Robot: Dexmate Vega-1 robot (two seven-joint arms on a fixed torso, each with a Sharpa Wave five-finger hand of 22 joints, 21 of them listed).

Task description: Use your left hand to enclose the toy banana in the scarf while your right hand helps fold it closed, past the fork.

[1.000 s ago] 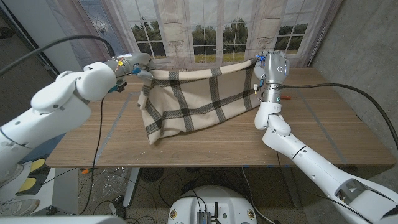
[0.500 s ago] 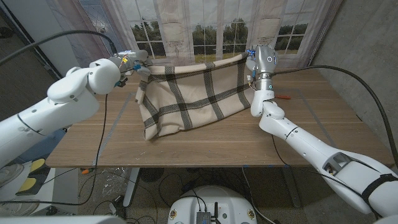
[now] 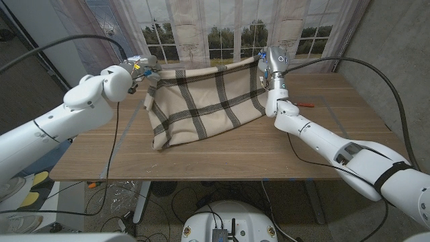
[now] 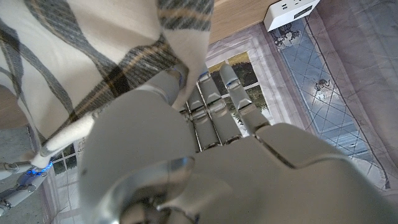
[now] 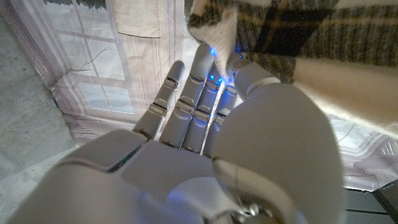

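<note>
— Hands, item one: state of the left hand (image 3: 142,69)?
— Raised above the table's far left side, pinching one upper corner of the scarf (image 3: 201,101). In the left wrist view the cloth (image 4: 93,56) is caught between the thumb and the fingers (image 4: 214,102), which lie close together.

— Item two: right hand (image 3: 271,62)?
— Raised at the far right end of the cloth, holding the other upper corner. The right wrist view shows the corner (image 5: 214,25) nipped at the fingertips (image 5: 205,59), the rest of the fingers extended side by side.

— Scarf, condition?
— Cream with dark plaid stripes, stretched between both hands, top edge taut, lower edge sagging onto the wooden table (image 3: 222,151).

— Contents of the scarf?
— Cannot tell; whatever lies behind or inside the cloth is hidden.

— Other entries?
— Small orange-red object (image 3: 306,104) on the table beside the right forearm, too small to identify.
</note>
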